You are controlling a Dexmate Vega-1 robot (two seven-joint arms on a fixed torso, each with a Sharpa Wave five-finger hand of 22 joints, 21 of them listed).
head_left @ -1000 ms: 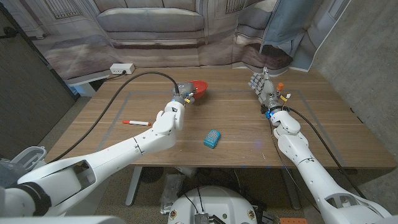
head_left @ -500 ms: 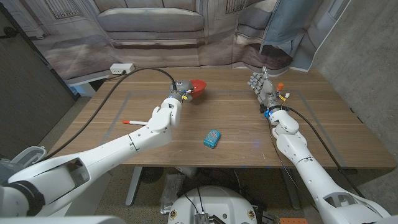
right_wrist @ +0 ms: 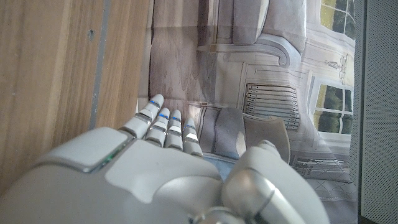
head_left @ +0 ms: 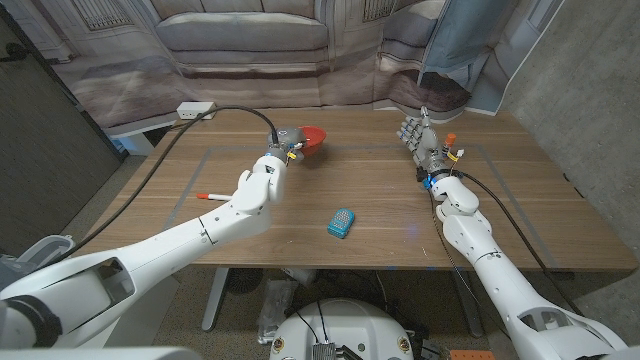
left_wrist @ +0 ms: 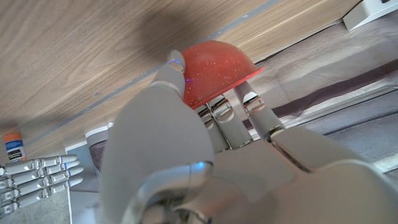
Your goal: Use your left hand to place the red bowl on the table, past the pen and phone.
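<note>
Because the task sets it beyond the red-capped white pen (head_left: 217, 197) and teal phone (head_left: 341, 222), the left hand (head_left: 285, 143) grips the red plastic bowl (head_left: 313, 139) over the wooden table's (head_left: 500, 190) far side (right hand (head_left: 423, 140) idle, fingers apart).

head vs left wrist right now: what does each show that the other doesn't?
Head view alone: the pen and phone lying on the table, nearer the robot than the bowl, plus a white power strip at the far left edge.

Left wrist view alone: the bowl's speckled underside close up, with fingers against its rim.

Both: the left robot hand holding the red bowl, and the right robot hand, fingers apart, holding nothing.
</note>
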